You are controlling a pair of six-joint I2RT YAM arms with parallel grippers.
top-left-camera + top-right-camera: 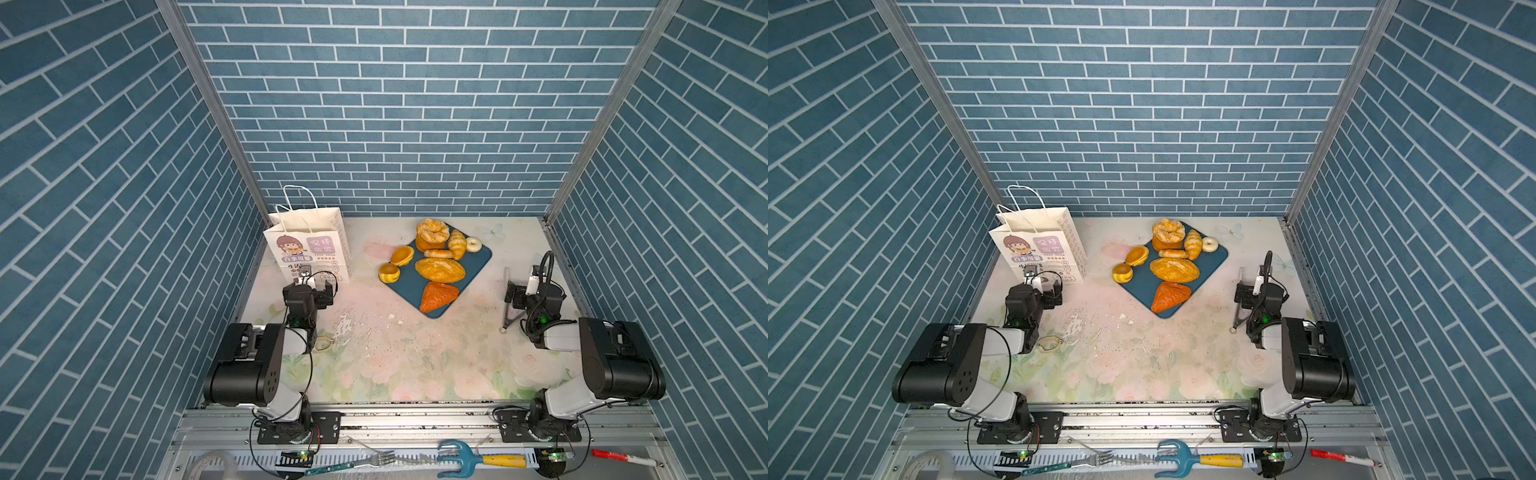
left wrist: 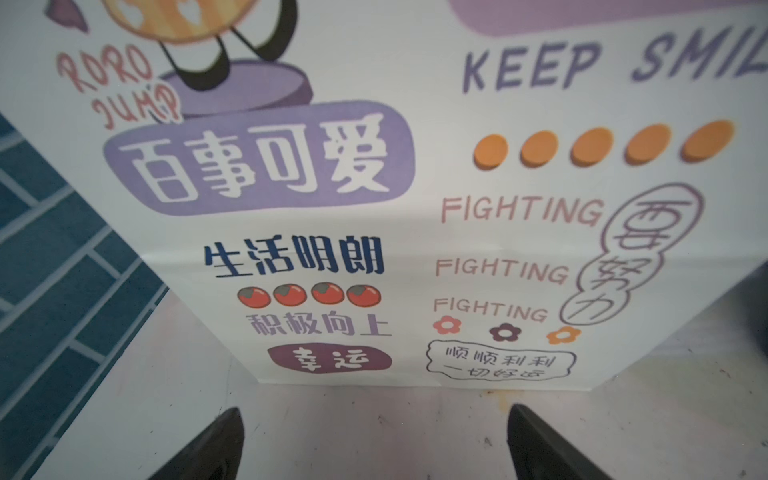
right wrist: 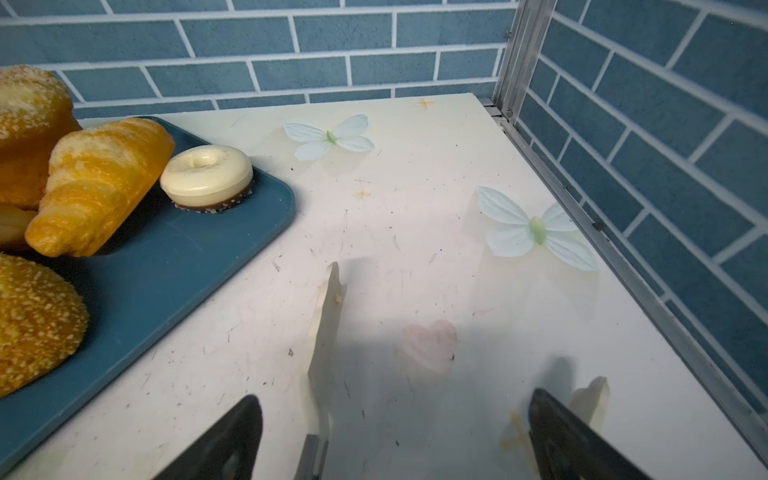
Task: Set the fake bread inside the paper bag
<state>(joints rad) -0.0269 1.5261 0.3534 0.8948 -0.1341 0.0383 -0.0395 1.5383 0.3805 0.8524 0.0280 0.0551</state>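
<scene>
The paper bag point(image 1: 307, 245) stands upright at the table's point(image 1: 395, 357) far left corner; both top views show its open mouth and white cord handles point(image 1: 300, 198), which the left wrist view cuts off; that view instead gives the bag's front point(image 2: 374, 208) close up, with "KEEP SMIL", three lines of "FIGHTING" and Chinese text legible. The left gripper point(image 2: 374, 415) hovers just before the bag's base, its jaws spread wide and holding nothing; from above it point(image 1: 316, 286) overlaps the bag's lower front, so the gap between them shows only at the wrist.

The fake bread point(image 1: 439, 269) lies right of the bag on a dark teal tray point(image 1: 476, 259), with two round buns point(image 1: 395, 264) at the tray's left edge, none in the bag; the right wrist view shows only the croissant point(image 3: 95, 187), the white ring point(image 3: 206, 174) with its brown underside, and parts of two seeded pieces and a smooth roll.

The right gripper point(image 3: 395, 399) rests low, right of the tray, its jaws apart and empty; a thin V-shaped tool point(image 1: 507, 307) lies on the table beneath it.
</scene>
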